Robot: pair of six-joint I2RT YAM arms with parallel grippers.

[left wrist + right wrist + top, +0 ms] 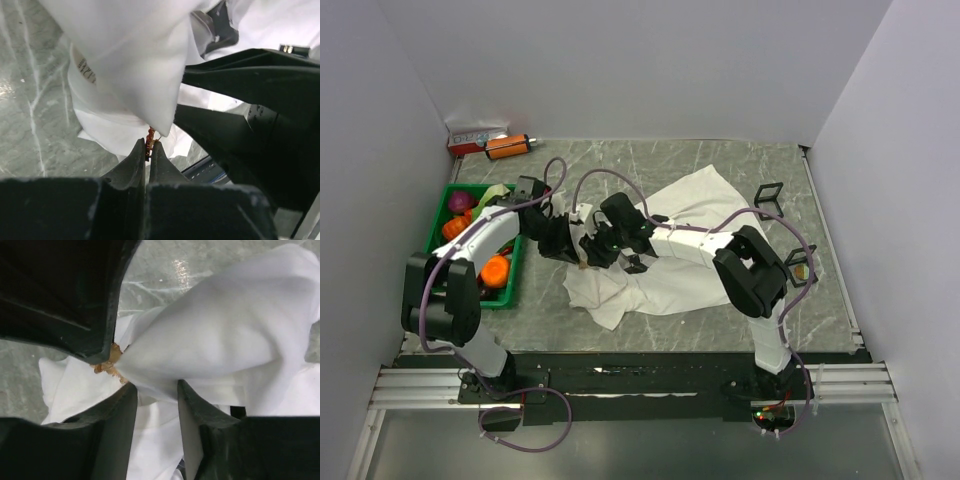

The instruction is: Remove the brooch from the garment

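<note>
Extraction: left end effector (148, 146) clamps tiny orange-gold brooch (150, 134) at nine-o'clock edge of white fabric garment (705, 200); right end effector (156, 390) half-spread, grip unclear. Next: tug outward.

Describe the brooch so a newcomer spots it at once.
Find the white garment crumpled mid-table. At its left side, the left hand is shut on the brooch: a tiny orange-gold trinket at a cloth peak, the only colour on white.

light: bright, even | shadows: soft | close foreground: blurred, dark
</note>
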